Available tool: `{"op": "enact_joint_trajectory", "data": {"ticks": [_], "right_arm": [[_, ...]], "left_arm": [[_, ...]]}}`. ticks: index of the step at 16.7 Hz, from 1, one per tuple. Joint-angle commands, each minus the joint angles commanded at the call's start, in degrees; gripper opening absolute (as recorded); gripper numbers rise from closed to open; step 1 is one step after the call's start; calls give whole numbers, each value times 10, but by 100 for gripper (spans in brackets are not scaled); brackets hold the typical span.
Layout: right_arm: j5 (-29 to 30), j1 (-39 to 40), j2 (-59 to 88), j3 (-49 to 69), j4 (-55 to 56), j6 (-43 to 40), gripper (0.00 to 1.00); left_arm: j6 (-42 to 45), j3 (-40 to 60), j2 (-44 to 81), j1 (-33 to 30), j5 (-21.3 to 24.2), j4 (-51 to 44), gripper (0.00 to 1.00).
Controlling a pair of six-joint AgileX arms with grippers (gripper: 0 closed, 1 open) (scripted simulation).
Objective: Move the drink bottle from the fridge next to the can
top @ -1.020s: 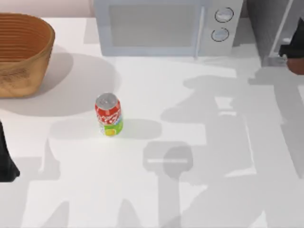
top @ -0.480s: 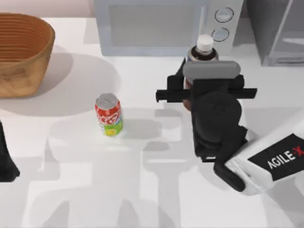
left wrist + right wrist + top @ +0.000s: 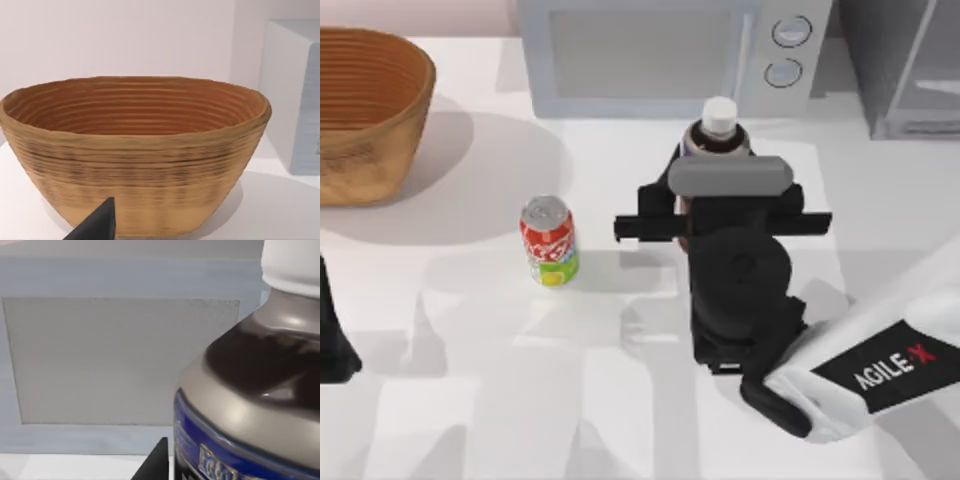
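The drink bottle [image 3: 718, 128], dark brown with a white cap, stands upright in front of the microwave, held off to the right of the can. My right gripper [image 3: 716, 178] is shut on the bottle's body, which its wrist hides from above. Close up in the right wrist view, the bottle [image 3: 250, 390] shows a blue label band. The red can [image 3: 549, 241] stands upright left of centre, about a hand's width from the bottle. The grey fridge [image 3: 905, 70] is at the back right corner. My left arm [image 3: 332, 340] is parked at the left edge.
A white-grey microwave [image 3: 660, 55] with two knobs runs along the back, just behind the bottle. A woven basket [image 3: 370, 110] sits at the back left and also faces the left wrist camera [image 3: 135, 150]. Bare tabletop lies between can and bottle.
My right gripper has carried the bottle from the fridge at the right edge leftward past the microwave's knobs, closer to the can. The can and left arm have not moved.
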Motion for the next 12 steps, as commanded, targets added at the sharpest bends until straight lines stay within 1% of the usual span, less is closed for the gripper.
{"op": "enact_joint_trajectory", "data": {"ticks": [6,12], "right_arm": [[2,2,2,2,1,-1,0],[2,2,2,2,1,-1,45]], "left_arm": [[0,0,0,0,0,0,100],[0,0,0,0,0,0,100]]}}
